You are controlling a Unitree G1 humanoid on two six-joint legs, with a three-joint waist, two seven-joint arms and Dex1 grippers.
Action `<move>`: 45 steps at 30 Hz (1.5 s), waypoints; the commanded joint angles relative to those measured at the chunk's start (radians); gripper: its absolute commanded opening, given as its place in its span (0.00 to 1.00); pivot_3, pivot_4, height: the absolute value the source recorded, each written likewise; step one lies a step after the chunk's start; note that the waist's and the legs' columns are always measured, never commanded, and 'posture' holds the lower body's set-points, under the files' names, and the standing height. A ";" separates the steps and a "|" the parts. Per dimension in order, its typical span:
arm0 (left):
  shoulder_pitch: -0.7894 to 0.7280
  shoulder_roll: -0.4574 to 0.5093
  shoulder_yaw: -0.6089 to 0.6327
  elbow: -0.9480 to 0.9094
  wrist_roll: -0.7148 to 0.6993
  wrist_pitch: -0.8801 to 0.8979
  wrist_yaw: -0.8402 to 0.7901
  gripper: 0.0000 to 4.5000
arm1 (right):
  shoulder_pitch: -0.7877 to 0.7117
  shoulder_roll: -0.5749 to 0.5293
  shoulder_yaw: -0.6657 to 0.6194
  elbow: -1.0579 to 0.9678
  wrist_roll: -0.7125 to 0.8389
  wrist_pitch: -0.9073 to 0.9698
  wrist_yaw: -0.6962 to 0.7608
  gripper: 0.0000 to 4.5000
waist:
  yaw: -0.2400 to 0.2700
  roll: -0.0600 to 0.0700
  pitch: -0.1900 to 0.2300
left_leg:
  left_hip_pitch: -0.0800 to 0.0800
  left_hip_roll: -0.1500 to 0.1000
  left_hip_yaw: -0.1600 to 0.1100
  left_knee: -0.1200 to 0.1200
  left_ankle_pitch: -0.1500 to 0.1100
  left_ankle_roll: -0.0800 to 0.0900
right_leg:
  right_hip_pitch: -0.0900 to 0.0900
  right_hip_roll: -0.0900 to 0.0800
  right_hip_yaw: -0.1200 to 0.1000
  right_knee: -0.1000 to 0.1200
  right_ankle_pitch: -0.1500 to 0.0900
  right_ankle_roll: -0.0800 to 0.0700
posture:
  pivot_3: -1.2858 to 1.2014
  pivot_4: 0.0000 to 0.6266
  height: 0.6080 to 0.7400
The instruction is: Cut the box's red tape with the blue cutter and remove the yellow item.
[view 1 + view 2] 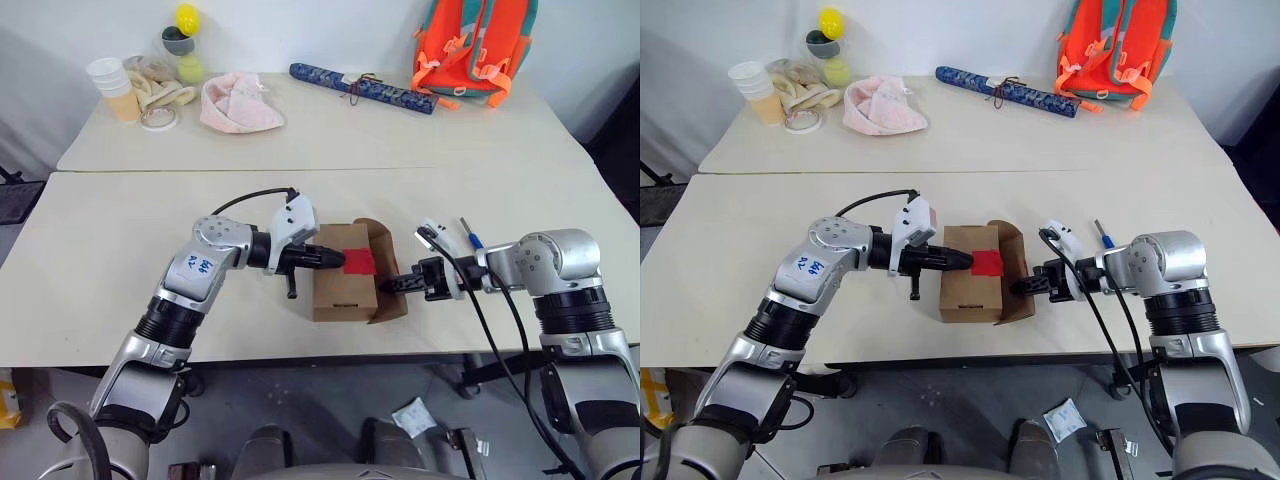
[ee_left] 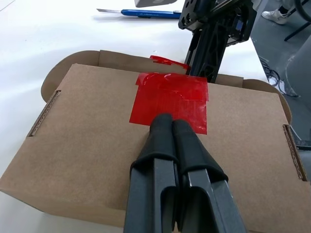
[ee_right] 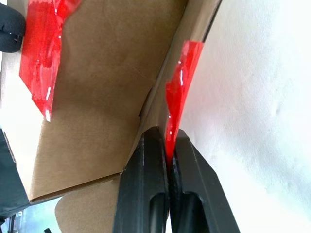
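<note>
Left eye view has the box point(image 1: 343, 275) near the counter's point(image 1: 120, 300) near edge, between both arms, the blue cutter point(image 1: 470, 236) lying just right of it. Left end effector point(image 2: 171, 127) is clenched empty, tips pressing the red tape point(image 2: 171, 99) on top; right end effector point(image 3: 167, 145) pinches a torn tape strip at the box's right flap.
</note>
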 commanded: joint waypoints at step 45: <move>0.179 -0.156 0.037 -0.049 -0.017 -0.144 0.183 0.00 | -0.492 -0.669 0.494 -0.163 0.568 0.101 -0.219 0.00 | 0.028 0.002 0.002 | -0.008 -0.002 0.000 0.003 -0.002 0.003 | -0.004 -0.003 -0.002 -0.004 0.001 0.001 | 0.52 0.24 1.00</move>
